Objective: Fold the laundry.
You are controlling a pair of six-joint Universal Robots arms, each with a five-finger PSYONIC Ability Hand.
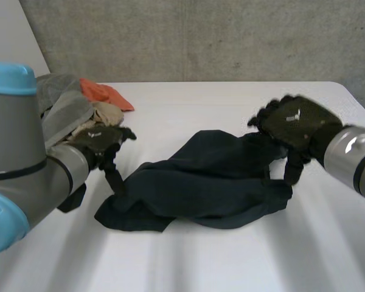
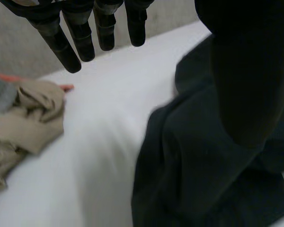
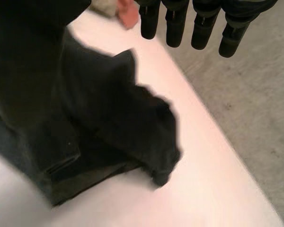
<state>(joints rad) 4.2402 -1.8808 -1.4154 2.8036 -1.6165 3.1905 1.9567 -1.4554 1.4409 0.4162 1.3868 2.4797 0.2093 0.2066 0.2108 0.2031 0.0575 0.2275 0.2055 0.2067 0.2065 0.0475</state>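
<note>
The left hand (image 1: pixel 98 141) is open; in its own wrist view its fingers (image 2: pixel 80 45) stretch straight and spread above the bare surface (image 2: pixel 99 137), holding nothing; in the head view its thumb points down and its tip meets the left end of the dark cloth (image 1: pixel 201 182). A small white mark sits on the back of this hand, too small to read; behind it runs the left arm (image 1: pixel 24 170), grey with light-blue caps.

The right hand (image 1: pixel 295 121) is open as well; its wrist view shows the fingers (image 3: pixel 173 28) straight and side by side, clear of the cloth; in the head view its thumb reaches down to the cloth's right edge. Its back also carries a white mark; I cannot make out what it says.

The dark cloth lies crumpled and unfolded between the two hands, in the middle of the white surface, bunched higher toward the right hand and flatter toward the left; no label shows on it.

Beyond the left hand, at the surface's far left corner, sits a heap of laundry (image 1: pixel 67 106): a grey piece on top, a beige piece (image 2: pixel 28 118) beside it, an orange piece (image 1: pixel 106 94) at the back; a bare concrete wall (image 1: pixel 201 36) stands behind the surface.
</note>
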